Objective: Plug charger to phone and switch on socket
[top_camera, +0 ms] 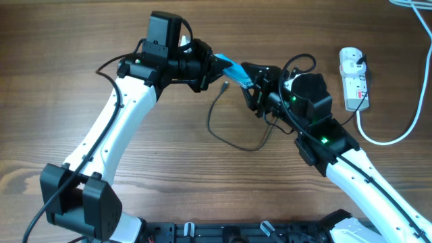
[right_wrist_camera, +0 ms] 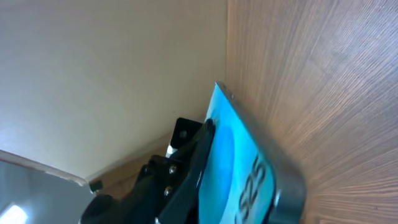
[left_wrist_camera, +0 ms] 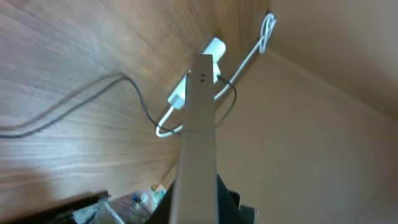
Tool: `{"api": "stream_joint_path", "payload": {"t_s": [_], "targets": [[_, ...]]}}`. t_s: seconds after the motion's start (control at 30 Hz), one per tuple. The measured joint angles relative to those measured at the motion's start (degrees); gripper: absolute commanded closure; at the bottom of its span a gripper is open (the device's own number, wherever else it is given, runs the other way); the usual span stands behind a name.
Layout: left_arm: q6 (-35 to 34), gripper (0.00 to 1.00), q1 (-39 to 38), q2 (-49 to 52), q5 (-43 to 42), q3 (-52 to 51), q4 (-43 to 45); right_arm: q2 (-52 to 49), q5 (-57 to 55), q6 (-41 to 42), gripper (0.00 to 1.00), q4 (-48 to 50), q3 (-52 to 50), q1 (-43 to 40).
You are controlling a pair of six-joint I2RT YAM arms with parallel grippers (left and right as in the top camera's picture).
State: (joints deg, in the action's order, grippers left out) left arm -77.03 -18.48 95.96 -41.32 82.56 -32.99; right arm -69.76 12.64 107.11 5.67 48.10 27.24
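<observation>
the phone [top_camera: 233,69] is held aloft in the closed left gripper [top_camera: 217,67], long axis aimed at the right gripper [top_camera: 253,86], whose grip cannot be told; the charger plug [top_camera: 224,85] is seen just beside.

Overhead looks down; tilted wrist views seemingly share the phone [right_wrist_camera: 245,155].

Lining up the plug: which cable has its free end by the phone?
The thin black cable, whose tip ends beside the phone; the thick white cable loops away right of the power strip.
</observation>
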Motion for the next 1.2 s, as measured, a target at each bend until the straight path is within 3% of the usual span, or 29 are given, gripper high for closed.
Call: {"api": "stream_joint_path", "payload": {"t_s": [0.17,0.27,0.3,0.47,0.53,0.63,0.73,0.8,0.87,1.0,1.07,1.2], "targets": [[5.3,0.96,0.0,0.0,4.4,0.0,0.1,0.0,-0.3,-2.1,0.33,-0.1,0.0,0.1],[10.6,0.96,0.0,0.0,9.4,0.8,-5.6,-0.4,-0.7,-11.5,0.24,-3.7,-0.2,1.1],[14.5,0.96,0.7,-0.1,13.8,1.1,-9.6,-0.4,-3.8,-18.9,0.21,-6.4,-0.4,0.9],[30.0,0.96,3.0,0.0,26.0,-0.1,-23.2,0.0,-15.9,-34.8,0.19,-22.5,0.4,-0.1],[33.8,0.96,4.0,0.0,27.4,-0.1,-25.4,0.0,-16.6,-43.4,0.28,-25.5,0.4,-0.1],[46.6,0.96,5.7,0.0,22.5,-0.1,-26.4,0.0,-11.9,-61.8,0.4,-27.2,0.4,-0.1],[58.2,0.96,7.2,0.0,12.6,-0.1,-26.8,-0.2,-4.8,-69.7,0.41,-34.2,2.2,-0.1],[62.5,0.96,10.1,0.0,6.6,-0.1,-25.7,-3.4,-2.7,-73.9,0.43,-44.3,12.2,-0.1],[64.0,0.96,14.1,0.0,2.5,-0.2,-24.2,-9.1,-2.1,-76.7,0.46,-52.9,23.6,-0.1],[64.8,0.96,24.2,-0.5,-4.6,-0.2,-23.1,-23.6,-2.1,-79.5,0.56,-58.1,39.8,-0.1],[65.0,0.96,27.0,-0.9,-6.1,-0.2,-24.3,-31.1,-1.2,-79.3,0.64,-54.2,45.9,-0.1],[65.0,0.96,27.1,-1.0,-7.2,-0.2,-24.9,-37.0,-0.2,-75.6,0.71,-46.8,46.9,0.1]]}}
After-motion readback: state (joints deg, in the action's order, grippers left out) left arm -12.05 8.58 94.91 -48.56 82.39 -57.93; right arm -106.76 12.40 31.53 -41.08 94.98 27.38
